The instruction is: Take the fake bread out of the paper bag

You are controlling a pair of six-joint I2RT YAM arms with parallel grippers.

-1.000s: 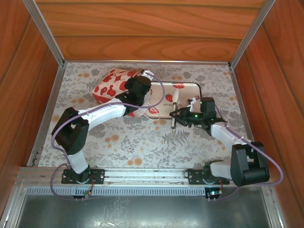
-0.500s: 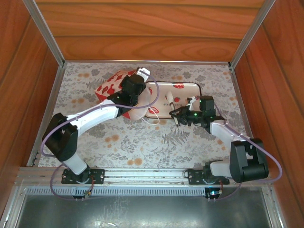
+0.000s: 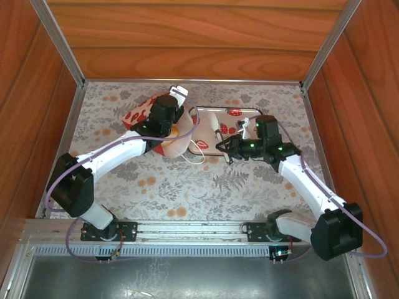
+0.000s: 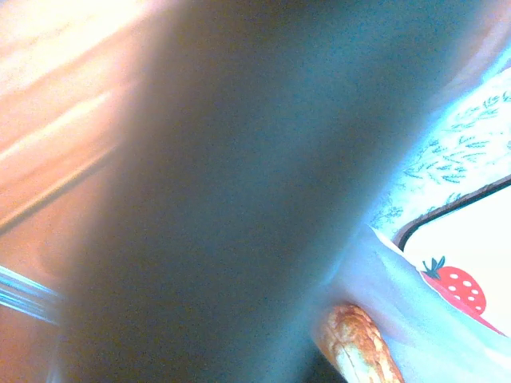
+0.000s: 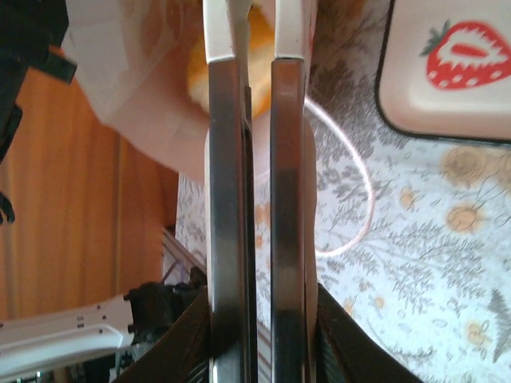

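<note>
Glossy golden-brown fake bread (image 4: 358,345) sits inside small white paper bag (image 3: 138,117) w/ red band, upper centre-left. Light, hard, slippery, I'd judge: grab its middle. Your left claw (image 3: 169,118) is together, prob pinching paper; right claw (image 3: 222,147) partly open, grip unclear.

The white-and-red heart-printed paper bag (image 3: 138,116) lies tipped over, golden fake bread (image 3: 177,132) showing at its mouth.

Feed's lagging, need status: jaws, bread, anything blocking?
Left gripper shut at paper bag, grip hidden. Right gripper jaws partly open near bag mouth. Fake bread inside bag. Cord handle loops beside right jaws.
</note>
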